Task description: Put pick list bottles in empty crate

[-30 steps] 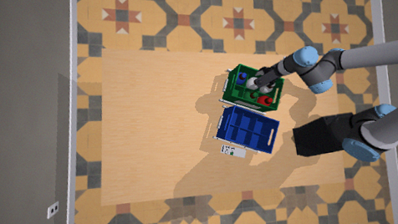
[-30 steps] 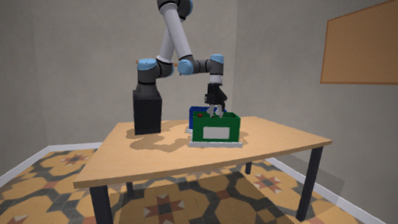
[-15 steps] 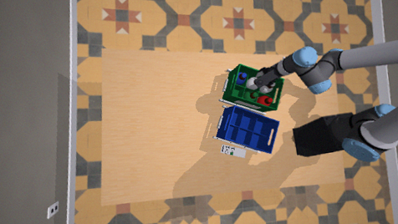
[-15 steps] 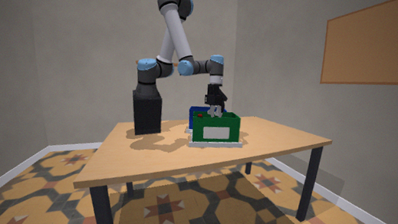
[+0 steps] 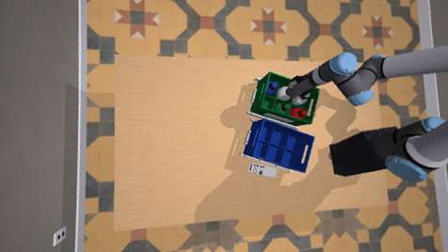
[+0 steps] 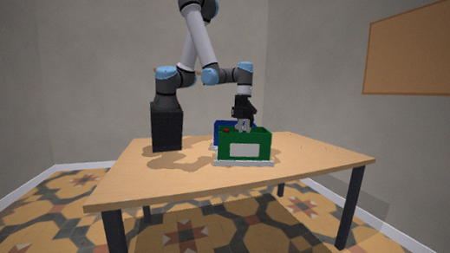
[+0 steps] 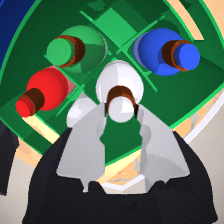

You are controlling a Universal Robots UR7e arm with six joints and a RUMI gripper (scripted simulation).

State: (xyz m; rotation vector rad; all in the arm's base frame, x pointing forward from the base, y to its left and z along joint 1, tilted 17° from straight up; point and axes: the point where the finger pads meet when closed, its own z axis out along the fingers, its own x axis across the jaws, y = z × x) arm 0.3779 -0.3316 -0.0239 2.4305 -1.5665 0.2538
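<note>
The green crate [image 5: 267, 102] [image 6: 266, 145] [image 7: 195, 100] holds a blue bottle [image 5: 273, 87] [image 7: 159, 52], a green bottle [image 5: 283, 107] [image 7: 87, 47], a red bottle [image 5: 298, 113] [image 7: 48, 89] and two white bottles. My gripper [image 5: 290, 94] [image 6: 243, 128] [image 7: 120, 104] points down into it, shut on the neck of one white bottle [image 5: 283, 93] [image 7: 119, 80], which still sits in its compartment. The other white bottle [image 5: 301, 99] [image 7: 81, 110] is partly hidden by a finger in the wrist view. The blue crate [image 5: 297, 163] [image 6: 217, 133] has no bottles in it.
The pick list [image 5: 268, 171] lies beside the blue crate; a green mark shows on it, but its lines are too small to read. The two crates stand close side by side. A black robot base [image 6: 166, 129] stands on the table.
</note>
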